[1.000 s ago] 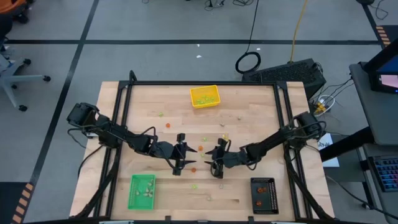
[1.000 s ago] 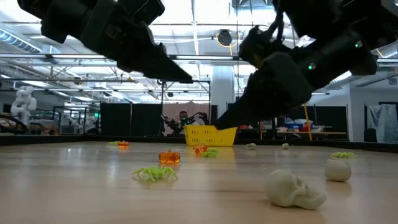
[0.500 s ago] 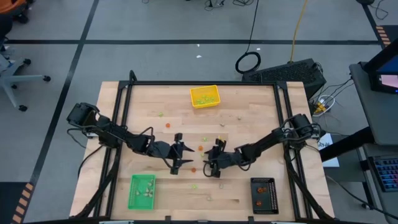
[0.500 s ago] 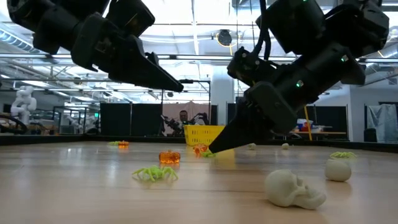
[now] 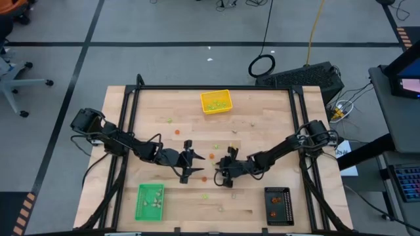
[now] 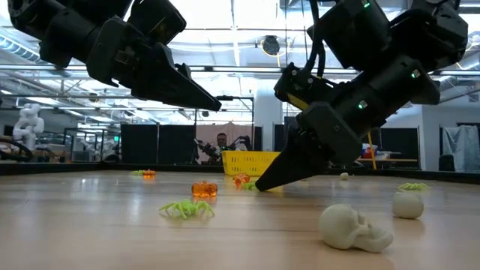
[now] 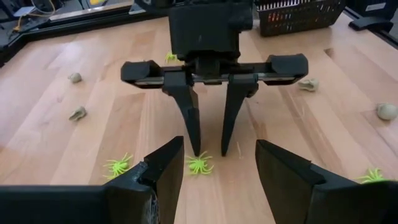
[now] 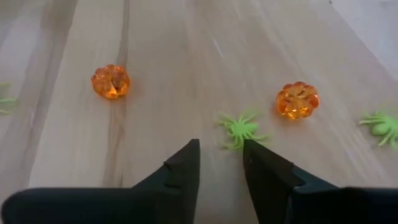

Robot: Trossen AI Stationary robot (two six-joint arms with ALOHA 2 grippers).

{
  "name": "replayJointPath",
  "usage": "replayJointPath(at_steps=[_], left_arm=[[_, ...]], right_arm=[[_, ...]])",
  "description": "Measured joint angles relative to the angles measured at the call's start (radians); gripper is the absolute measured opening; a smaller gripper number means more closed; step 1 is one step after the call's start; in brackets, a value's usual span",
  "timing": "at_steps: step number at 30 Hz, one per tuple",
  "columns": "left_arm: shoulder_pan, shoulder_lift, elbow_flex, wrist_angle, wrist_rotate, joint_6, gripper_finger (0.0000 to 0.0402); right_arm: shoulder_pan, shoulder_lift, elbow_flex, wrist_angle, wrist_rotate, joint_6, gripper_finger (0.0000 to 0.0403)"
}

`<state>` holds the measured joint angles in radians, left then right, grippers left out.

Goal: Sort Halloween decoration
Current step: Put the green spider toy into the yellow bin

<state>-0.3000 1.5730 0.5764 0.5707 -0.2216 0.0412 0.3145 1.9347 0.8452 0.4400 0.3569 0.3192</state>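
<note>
While both arms meet at the middle of the wooden table (image 5: 262, 111) seen from above, the right pincer (image 5: 222, 176) points down among scattered pieces. From table height its tips touch the wood. Its own wrist camera shows a light green spider (image 8: 241, 129) just before the narrowly parted fingers (image 8: 180, 168), between two ribbed orange pumpkins (image 8: 111, 81). The left pincer (image 7: 214, 177) hovers spread.

A light wooden table (image 5: 275, 131) carries a yellow tray (image 5: 216, 101) at twelve o'clock, a green tray (image 5: 149, 200) at seven, a black tray (image 5: 279, 205) at five, and scattered Halloween decoration (image 6: 187, 209) around the centre.
</note>
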Motion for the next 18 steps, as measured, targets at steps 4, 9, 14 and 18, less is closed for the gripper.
replayJointPath(at_steps=[4, 9, 14, 18], left_arm=[[0.000, 0.000, 0.000, 0.001, 0.000, 0.017, 0.0198], [0.000, 0.000, -0.001, 0.005, 0.000, 0.022, 0.0198], [0.000, 0.000, -0.001, 0.005, 0.000, 0.025, 0.0198], [0.000, 0.000, -0.001, 0.004, 0.000, 0.025, 0.0198]], right_arm=[[0.000, 0.023, 0.001, 0.015, 0.012, 0.033, 0.0088], [-0.002, 0.035, 0.001, 0.017, 0.019, 0.051, 0.0063], [-0.004, 0.038, 0.001, 0.029, 0.019, 0.033, 0.0008], [-0.004, 0.039, 0.001, 0.047, 0.013, 0.025, 0.0003]])
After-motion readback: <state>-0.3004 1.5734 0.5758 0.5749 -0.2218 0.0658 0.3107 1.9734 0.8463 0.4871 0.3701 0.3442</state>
